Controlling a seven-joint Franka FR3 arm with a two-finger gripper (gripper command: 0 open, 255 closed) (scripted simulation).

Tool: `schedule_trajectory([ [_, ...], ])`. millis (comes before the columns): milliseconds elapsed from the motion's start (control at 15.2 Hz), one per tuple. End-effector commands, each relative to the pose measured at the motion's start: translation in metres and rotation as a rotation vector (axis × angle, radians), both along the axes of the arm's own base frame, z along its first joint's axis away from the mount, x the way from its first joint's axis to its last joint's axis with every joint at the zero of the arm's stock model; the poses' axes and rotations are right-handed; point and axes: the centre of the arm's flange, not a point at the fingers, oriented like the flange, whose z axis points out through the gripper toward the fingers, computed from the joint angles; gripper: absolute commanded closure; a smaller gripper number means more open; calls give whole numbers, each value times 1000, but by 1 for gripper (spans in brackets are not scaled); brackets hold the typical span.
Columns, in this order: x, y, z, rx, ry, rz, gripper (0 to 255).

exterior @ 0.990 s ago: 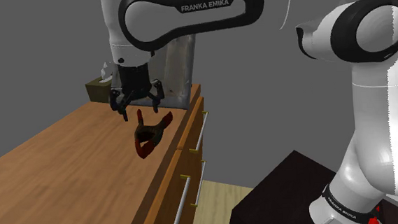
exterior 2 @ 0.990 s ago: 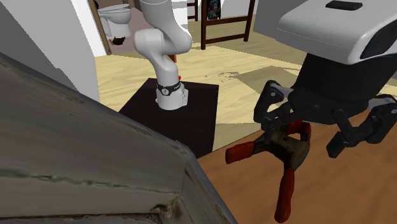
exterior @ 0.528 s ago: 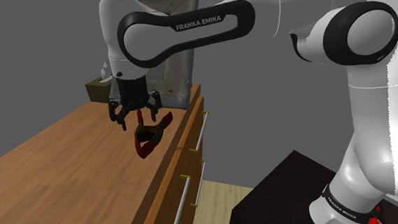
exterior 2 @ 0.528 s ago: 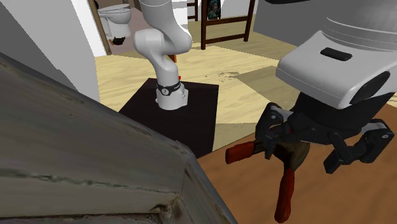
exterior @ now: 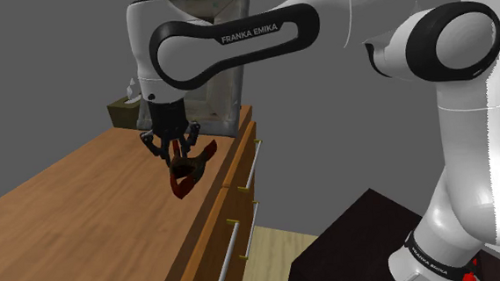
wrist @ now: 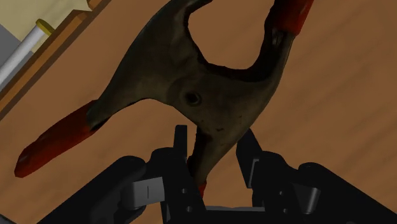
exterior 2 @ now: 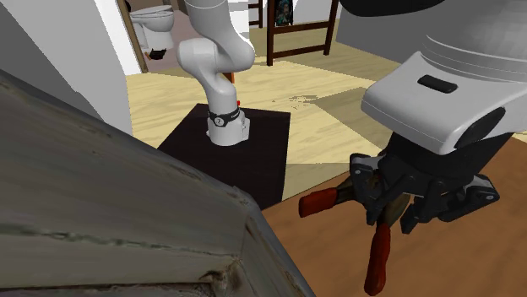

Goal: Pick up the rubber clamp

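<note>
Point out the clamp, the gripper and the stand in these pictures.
clamp [wrist: 191,98]: wrist view, on the pivot in its dark body.
gripper [exterior 2: 393,209]: second exterior view, midway between its fingertips.
stand [exterior 2: 263,160]: second exterior view, on a bare part of its dark top.

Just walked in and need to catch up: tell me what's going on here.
A white Franka arm holds its black gripper down over a dark clamp with red tips, which lies on a wooden countertop near its edge. The jaws are closed on one of its legs. It is not yet lifted.
</note>
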Motion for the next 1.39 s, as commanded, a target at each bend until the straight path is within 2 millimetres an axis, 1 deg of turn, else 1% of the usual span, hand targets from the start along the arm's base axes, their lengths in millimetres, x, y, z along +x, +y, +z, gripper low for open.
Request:
schedule_trajectory([
  [0, 0, 0, -1, -1, 1, 1, 255],
  [198, 0, 1, 0, -1, 1, 1, 255],
  [1188, 0, 1, 79, -1, 1, 1, 255],
  [1320, 0, 0, 80, -1, 1, 1, 255],
])
